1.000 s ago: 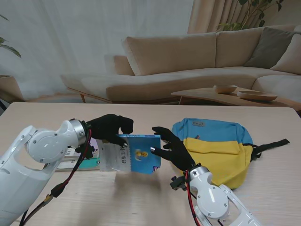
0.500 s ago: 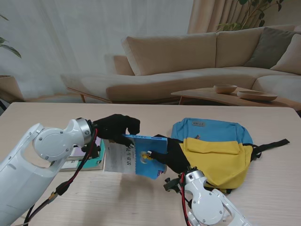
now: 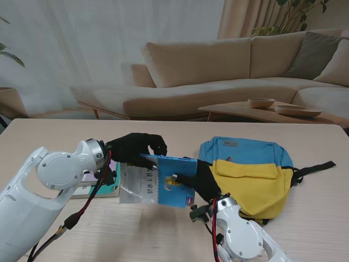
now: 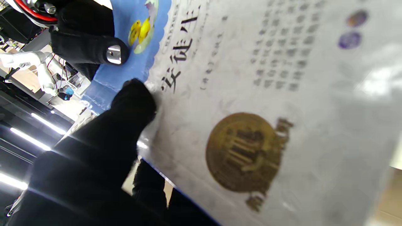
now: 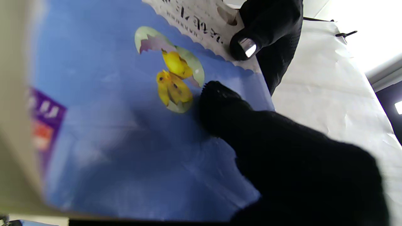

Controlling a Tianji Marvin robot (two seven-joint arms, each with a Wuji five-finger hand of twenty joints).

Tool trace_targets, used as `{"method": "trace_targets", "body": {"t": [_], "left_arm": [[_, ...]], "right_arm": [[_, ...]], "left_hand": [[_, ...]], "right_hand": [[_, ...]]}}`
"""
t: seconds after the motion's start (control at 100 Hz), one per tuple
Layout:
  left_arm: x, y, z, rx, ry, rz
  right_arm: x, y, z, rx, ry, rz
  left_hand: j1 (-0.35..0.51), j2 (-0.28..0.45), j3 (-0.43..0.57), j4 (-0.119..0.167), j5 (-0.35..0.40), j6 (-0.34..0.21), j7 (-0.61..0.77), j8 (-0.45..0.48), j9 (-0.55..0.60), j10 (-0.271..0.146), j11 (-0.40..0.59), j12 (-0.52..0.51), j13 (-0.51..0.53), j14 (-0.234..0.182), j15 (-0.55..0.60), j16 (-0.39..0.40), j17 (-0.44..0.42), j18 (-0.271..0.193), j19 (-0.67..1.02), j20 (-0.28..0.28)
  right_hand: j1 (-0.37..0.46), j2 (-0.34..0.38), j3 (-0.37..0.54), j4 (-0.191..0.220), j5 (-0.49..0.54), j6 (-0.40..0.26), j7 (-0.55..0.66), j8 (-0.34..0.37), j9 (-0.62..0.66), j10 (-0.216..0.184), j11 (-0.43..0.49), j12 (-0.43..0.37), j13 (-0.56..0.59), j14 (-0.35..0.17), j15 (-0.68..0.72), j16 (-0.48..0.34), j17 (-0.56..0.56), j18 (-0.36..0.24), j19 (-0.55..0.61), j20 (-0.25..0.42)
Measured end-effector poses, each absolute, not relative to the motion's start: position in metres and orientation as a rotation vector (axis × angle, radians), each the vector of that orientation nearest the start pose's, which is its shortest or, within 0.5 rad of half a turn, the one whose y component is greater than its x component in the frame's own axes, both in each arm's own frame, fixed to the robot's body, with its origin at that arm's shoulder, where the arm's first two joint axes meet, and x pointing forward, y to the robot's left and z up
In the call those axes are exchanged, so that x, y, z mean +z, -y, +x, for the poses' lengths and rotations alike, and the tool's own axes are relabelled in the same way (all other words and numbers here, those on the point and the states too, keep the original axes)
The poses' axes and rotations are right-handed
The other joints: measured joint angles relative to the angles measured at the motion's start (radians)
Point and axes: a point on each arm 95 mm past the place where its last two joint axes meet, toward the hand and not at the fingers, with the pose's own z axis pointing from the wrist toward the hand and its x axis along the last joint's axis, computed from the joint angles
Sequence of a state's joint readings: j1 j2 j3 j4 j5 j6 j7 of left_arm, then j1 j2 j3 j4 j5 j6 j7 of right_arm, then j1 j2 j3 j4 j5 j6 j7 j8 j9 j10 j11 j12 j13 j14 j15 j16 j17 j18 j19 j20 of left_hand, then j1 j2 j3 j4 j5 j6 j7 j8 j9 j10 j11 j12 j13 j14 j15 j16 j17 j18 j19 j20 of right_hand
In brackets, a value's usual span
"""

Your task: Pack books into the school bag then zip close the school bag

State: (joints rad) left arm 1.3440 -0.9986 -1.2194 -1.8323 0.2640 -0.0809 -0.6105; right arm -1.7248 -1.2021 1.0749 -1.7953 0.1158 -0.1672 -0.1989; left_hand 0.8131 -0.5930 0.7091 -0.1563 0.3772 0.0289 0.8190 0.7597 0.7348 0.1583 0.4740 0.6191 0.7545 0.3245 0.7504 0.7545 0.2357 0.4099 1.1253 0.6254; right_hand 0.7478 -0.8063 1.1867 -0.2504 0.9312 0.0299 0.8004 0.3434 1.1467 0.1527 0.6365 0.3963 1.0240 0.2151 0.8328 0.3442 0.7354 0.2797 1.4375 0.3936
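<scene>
Gripping one book (image 3: 161,184) above the table (image 3: 305,234), the left hand (image 3: 136,148) is pinching its top edge while the right hand (image 3: 197,183) is clasping its side, beside the bag (image 3: 248,174).

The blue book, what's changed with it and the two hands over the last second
The blue book has moved right, toward the school bag. The right robot hand, open and apart from it a second ago, has closed in and now grips its right edge. The left robot hand still pinches the top left corner and has travelled along with it. The school bag and the books lying on the table at the left stayed put.
</scene>
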Motion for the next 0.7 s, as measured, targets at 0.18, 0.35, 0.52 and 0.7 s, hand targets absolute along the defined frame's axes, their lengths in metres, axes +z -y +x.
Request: {"method": "trace_targets", "body": {"t": [0.18, 0.35, 0.52, 0.7], "left_arm": [[-0.189, 0.037, 0.405, -1.987, -1.864, -1.514], [-0.189, 0.023, 0.397, -2.004, -1.769, -1.544], [-0.193, 0.003, 0.389, -2.028, -1.591, -1.573], [-0.204, -0.013, 0.378, -2.013, -1.457, -1.636]], "right_arm": [[-0.306, -0.094, 0.331, -2.168, 0.417, -1.959], [-0.306, -0.089, 0.334, -2.180, 0.398, -1.978], [-0.306, -0.083, 0.338, -2.193, 0.378, -1.993], [-0.303, -0.077, 0.343, -2.211, 0.341, -2.002]], "left_hand": [[-0.079, 0.076, -0.001, 0.017, -0.125, 0.013, -0.208, -0.207, -0.230, 0.003, -0.071, -0.140, -0.266, 0.001, -0.218, -0.115, -0.160, -0.001, -0.135, -0.023], [-0.116, 0.099, -0.024, 0.019, -0.147, 0.012, -0.229, -0.238, -0.294, 0.004, -0.106, -0.163, -0.348, 0.003, -0.282, -0.141, -0.222, -0.003, -0.210, -0.023], [-0.139, 0.105, -0.041, 0.019, -0.147, 0.012, -0.229, -0.240, -0.304, 0.004, -0.132, -0.168, -0.374, 0.006, -0.318, -0.145, -0.239, -0.003, -0.249, -0.023], [-0.175, 0.115, -0.054, 0.019, -0.147, 0.012, -0.260, -0.264, -0.317, 0.004, -0.149, -0.176, -0.408, 0.010, -0.354, -0.167, -0.253, -0.003, -0.313, -0.023]], "right_hand": [[0.000, -0.024, 0.013, 0.000, 0.042, 0.000, -0.008, 0.023, 0.009, 0.018, 0.026, 0.046, 0.000, 0.012, 0.047, 0.006, 0.000, 0.009, 0.033, 0.010], [0.000, -0.031, 0.013, 0.000, 0.051, 0.001, -0.010, 0.033, 0.011, 0.022, 0.036, 0.068, 0.001, 0.016, 0.068, 0.013, 0.007, 0.015, 0.049, 0.014], [0.000, -0.032, 0.013, 0.000, 0.052, 0.006, -0.010, 0.035, 0.011, 0.025, 0.038, 0.081, 0.010, 0.017, 0.069, 0.015, 0.015, 0.016, 0.052, 0.015], [0.000, -0.032, 0.013, 0.000, 0.052, 0.007, -0.010, 0.057, 0.011, 0.026, 0.039, 0.091, 0.010, 0.018, 0.069, 0.017, 0.015, 0.016, 0.052, 0.015]]}}
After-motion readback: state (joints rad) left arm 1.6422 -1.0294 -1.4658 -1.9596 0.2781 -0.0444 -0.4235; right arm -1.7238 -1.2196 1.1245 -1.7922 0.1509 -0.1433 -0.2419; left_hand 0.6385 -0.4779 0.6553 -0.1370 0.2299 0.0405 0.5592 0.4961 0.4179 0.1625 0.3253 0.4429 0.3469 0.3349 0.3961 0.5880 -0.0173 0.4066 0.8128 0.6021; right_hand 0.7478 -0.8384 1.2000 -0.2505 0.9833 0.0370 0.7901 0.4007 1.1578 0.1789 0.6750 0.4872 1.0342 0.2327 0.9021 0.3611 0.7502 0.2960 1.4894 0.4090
